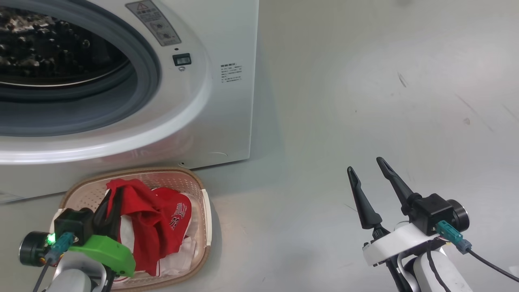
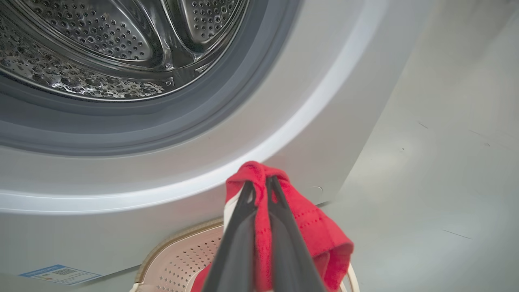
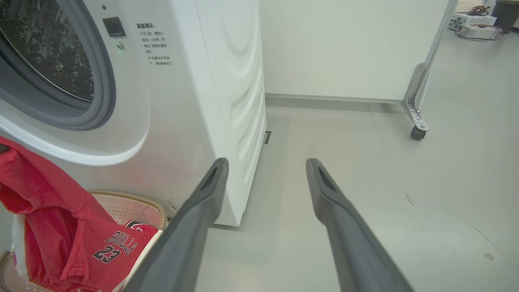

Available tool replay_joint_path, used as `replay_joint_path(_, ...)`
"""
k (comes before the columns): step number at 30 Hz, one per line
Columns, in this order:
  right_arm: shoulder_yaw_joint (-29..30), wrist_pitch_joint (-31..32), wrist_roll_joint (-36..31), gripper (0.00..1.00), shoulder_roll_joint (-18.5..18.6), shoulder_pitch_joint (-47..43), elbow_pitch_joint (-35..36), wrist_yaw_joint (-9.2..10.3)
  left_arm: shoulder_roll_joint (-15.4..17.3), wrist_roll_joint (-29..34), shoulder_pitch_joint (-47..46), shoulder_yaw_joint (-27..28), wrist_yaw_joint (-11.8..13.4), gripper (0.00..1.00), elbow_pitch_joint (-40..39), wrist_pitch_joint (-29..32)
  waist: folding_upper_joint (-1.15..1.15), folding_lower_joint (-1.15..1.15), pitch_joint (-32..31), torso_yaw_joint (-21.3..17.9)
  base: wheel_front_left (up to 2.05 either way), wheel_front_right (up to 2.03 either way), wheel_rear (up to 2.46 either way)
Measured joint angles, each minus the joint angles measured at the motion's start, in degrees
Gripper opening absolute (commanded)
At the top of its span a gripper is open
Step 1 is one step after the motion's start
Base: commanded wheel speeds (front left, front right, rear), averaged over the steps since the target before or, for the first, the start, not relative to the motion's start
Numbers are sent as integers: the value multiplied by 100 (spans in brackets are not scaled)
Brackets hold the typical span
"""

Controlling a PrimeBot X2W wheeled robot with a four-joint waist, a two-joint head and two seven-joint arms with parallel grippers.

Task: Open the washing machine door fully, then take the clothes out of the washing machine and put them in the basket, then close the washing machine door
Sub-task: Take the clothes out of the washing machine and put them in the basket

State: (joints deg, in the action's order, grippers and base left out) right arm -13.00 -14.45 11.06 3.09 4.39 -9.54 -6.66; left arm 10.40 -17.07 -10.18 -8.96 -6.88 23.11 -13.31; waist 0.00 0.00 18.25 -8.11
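The washing machine (image 1: 227, 113) fills the upper left, its grey-ringed opening showing a bare steel drum (image 2: 101, 48). The washing machine door is out of view. In front of the machine, on the floor, stands the basket (image 1: 206, 211) with the red clothes (image 1: 174, 219) in it; one piece reads "BULLS 23" (image 3: 117, 247). My left gripper (image 1: 113, 198) hovers over the basket, shut on a red garment (image 2: 316, 231) that drapes from its tips (image 2: 259, 184) down into the basket (image 2: 174, 251). My right gripper (image 1: 365, 165) stands open over the bare floor at the right, nothing between its fingers (image 3: 266, 162).
Grey floor (image 1: 365, 101) stretches to the right of the machine. A white panel on a castor (image 3: 415, 132) stands behind it. A blue label (image 2: 58, 274) sits low on the machine's front.
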Motion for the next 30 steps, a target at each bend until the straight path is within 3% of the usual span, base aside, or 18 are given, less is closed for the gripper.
replay_joint_path(14,103,0,-18,100,75,134,114,1,22,-266,-456,318,13,0,1143,275,0,0,502,-245,0,0,0)
replay_joint_path(30,185,0,-111,100,236,232,298,27,-54,-573,-1216,675,315,0,2364,569,0,0,1076,-305,0,0,0)
